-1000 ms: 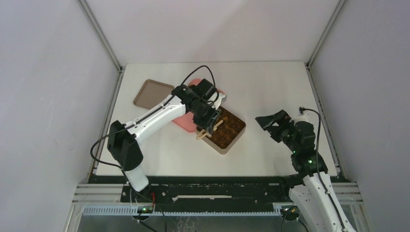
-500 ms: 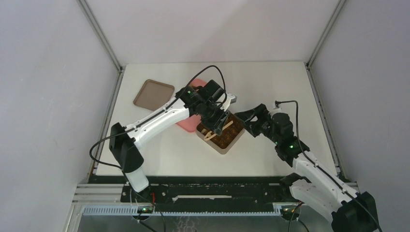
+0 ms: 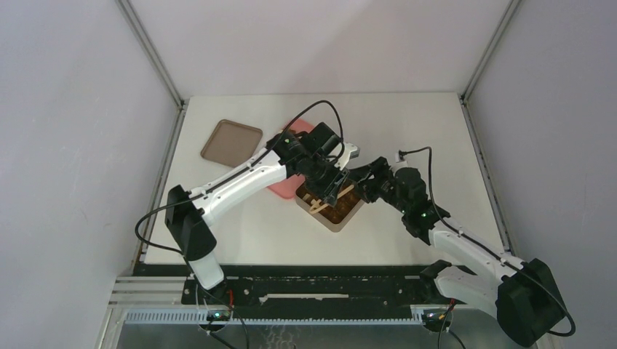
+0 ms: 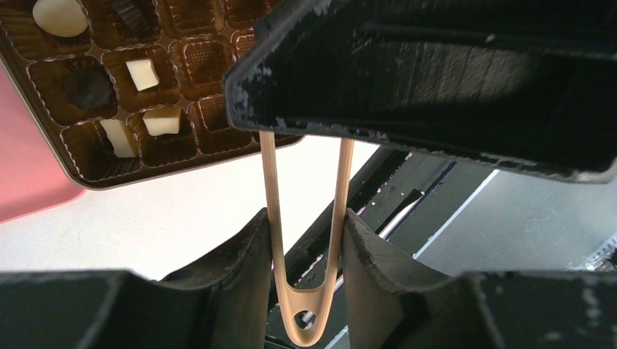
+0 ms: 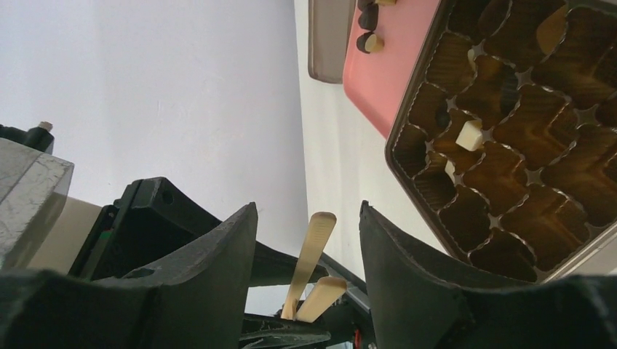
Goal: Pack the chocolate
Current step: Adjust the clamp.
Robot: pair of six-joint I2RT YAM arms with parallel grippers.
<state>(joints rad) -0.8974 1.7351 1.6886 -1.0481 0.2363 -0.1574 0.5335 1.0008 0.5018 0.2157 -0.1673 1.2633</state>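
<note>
I take the tin (image 5: 542,109) as the reference for every position; its gridded insert has most cells bare. Some chocolate (image 5: 469,134) already sits in cells toward the tin's left corner; more pieces lie loose on the pink tray (image 5: 382,76), just beside the tin on its left side.

The left gripper (image 4: 305,225) is clamped on the wooden tongs (image 4: 270,211) close to their looped end, one finger against each leg; it hangs over the tin's near-left part. The tongs' long axis runs from that gripper out toward the right gripper (image 5: 307,211). The right gripper is spread wide and holds nothing; in its wrist view the two tong tips stand up between its fingers, and I cannot tell whether they touch either finger.

I judge that the coming move turns on this alignment; the right fingers flank the tips across the tongs' axis, so closing there would pinch the legs together. The loose chocolate lies on the far side of the tin from the right gripper; the left arm is the nearer one.

The table (image 3: 407,131) is flat and white, showing bare on the tin's right and near sides; a brown lid (image 3: 231,141) lies beyond the tray, well apart from the tin. Above the tin both grippers crowd together; I judge clearance there tight.
</note>
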